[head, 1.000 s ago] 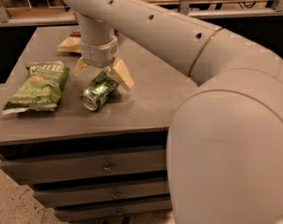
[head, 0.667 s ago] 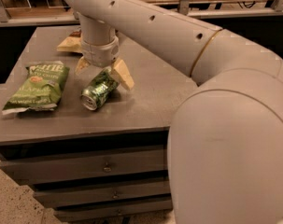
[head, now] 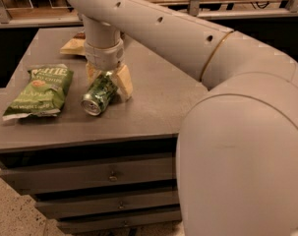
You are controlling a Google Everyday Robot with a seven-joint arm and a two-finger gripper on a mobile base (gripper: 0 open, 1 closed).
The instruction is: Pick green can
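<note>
The green can lies on its side on the grey cabinet top, silver end toward the front left. My gripper comes straight down over the can's far end. Its tan fingers stand one on each side of the can. The can rests on the surface. The left finger is partly hidden behind the can.
A flat green chip bag lies just left of the can. A pale snack bag lies at the back behind the wrist. The cabinet has drawers below. A railing runs behind. My large arm fills the right side.
The fingers have drawn closer together around the can. The can has shifted slightly and stays on the surface.
</note>
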